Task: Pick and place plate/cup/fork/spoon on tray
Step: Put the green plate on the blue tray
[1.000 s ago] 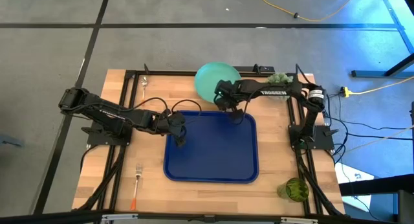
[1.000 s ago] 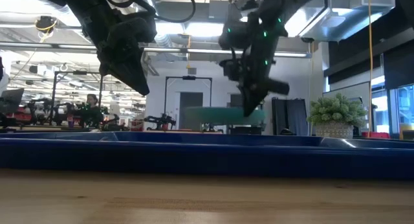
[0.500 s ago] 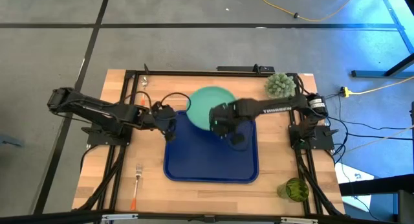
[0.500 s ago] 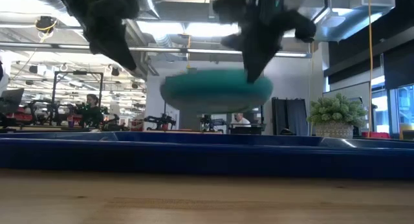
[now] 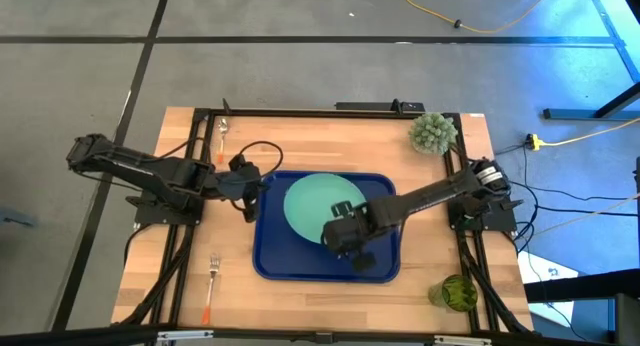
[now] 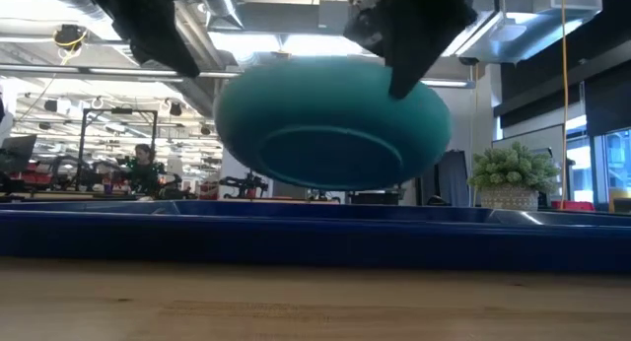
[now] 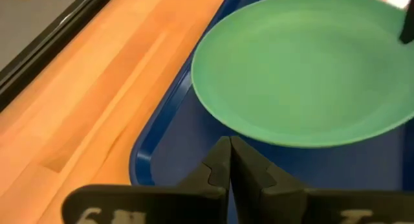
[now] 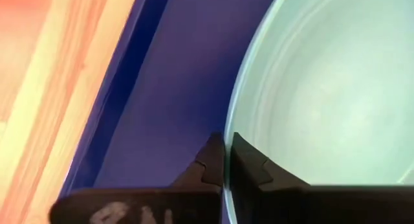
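Observation:
The mint-green plate (image 5: 320, 202) hangs over the dark-blue tray (image 5: 272, 258), held by my right gripper (image 5: 340, 234). In the low view the plate's underside (image 6: 330, 124) shows above the tray's rim (image 6: 296, 233). My left gripper (image 5: 250, 191) is shut and empty over the tray's left edge; its wrist view shows its shut fingers (image 7: 229, 156) near the plate (image 7: 304, 62). The fork (image 5: 211, 281) lies on the table at the near left. The spoon (image 5: 222, 131) lies at the far left. The cup (image 5: 458, 292) stands at the near right. My right gripper pinches the plate's rim (image 8: 228, 130) between its two fingers, at the plate's near right side (image 5: 335, 224). The fingers come slanting from the table's right. The plate is lifted clear of the tray (image 8: 174, 88).
A spiky pale-green ball plant (image 5: 433, 132) stands at the table's far right corner. Black frame rails (image 5: 190, 166) run along the table's left and right sides. Bare wood (image 5: 160, 286) lies left of the tray.
My right gripper has carried the plate from the table's far edge toward the near edge, to above the tray's middle, and the plate stays clear of it. My left gripper has drawn back toward the table's left edge, from over the tray to its left rim.

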Robot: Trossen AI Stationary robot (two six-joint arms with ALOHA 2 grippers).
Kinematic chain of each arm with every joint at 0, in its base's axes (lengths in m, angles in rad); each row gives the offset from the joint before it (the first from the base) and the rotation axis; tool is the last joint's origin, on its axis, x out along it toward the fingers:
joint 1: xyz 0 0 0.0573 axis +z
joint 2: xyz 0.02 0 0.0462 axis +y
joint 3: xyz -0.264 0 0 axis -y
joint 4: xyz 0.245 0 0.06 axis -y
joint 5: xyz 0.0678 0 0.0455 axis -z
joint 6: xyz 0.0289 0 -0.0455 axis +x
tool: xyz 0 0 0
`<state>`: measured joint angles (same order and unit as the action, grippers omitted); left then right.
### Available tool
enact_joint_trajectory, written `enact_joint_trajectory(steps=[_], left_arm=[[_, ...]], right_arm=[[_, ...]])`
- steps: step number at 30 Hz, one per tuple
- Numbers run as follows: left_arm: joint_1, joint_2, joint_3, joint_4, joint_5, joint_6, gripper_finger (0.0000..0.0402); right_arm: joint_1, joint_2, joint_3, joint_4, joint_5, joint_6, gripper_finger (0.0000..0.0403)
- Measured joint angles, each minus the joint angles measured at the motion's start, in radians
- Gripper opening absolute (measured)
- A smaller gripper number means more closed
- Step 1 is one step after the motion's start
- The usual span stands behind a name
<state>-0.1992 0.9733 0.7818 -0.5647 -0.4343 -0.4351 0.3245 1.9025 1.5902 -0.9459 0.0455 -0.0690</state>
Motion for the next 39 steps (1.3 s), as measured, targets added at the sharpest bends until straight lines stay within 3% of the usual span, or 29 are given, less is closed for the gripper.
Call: enact_joint_trajectory(steps=[8,16,35,39], left_arm=[[-0.014,0.000,0.000,0.004,0.002,-0.022,0.0000],[-0.014,0.000,0.000,0.004,0.002,-0.027,0.0000],[-0.014,0.001,0.000,0.043,0.000,-0.026,0.0000],[-0.014,0.001,0.000,0.043,0.000,-0.026,0.0000]], right_arm=[[0.009,0.068,-0.001,0.001,-0.067,-0.042,0.0008],[0.009,0.113,-0.001,-0.007,-0.062,-0.094,0.0008],[0.008,0.122,-0.081,0.076,-0.129,-0.129,0.0008],[0.008,0.122,-0.093,0.097,-0.135,-0.136,0.0027]])
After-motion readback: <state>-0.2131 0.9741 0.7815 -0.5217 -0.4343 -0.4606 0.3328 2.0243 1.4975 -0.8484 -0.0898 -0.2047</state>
